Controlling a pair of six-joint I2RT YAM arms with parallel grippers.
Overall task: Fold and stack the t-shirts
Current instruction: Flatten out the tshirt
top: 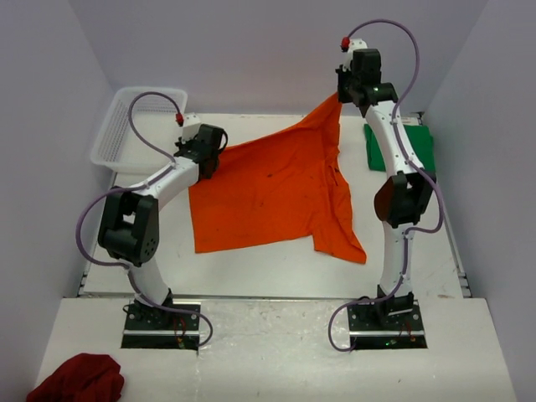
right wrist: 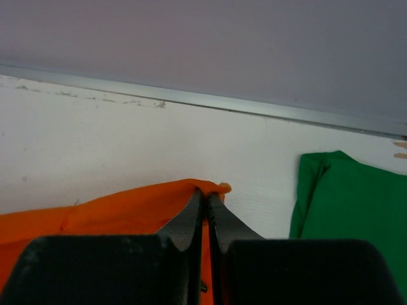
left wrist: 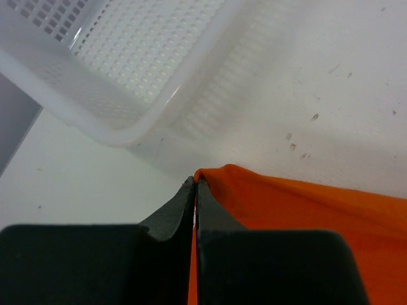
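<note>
Left gripper (left wrist: 196, 183) is closed tight on one upper edge of the orange shirt (top: 276, 193), just beside the white basket (top: 117, 138), and the right gripper (right wrist: 206, 196) is closed on the other corner, raised near the back wall, with the green shirt (right wrist: 356, 203) lying near on the table (top: 276, 280).

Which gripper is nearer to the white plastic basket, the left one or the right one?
Left. The left gripper pinches the orange shirt just beside the basket; the right gripper holds it across the table, by the green shirt.
</note>
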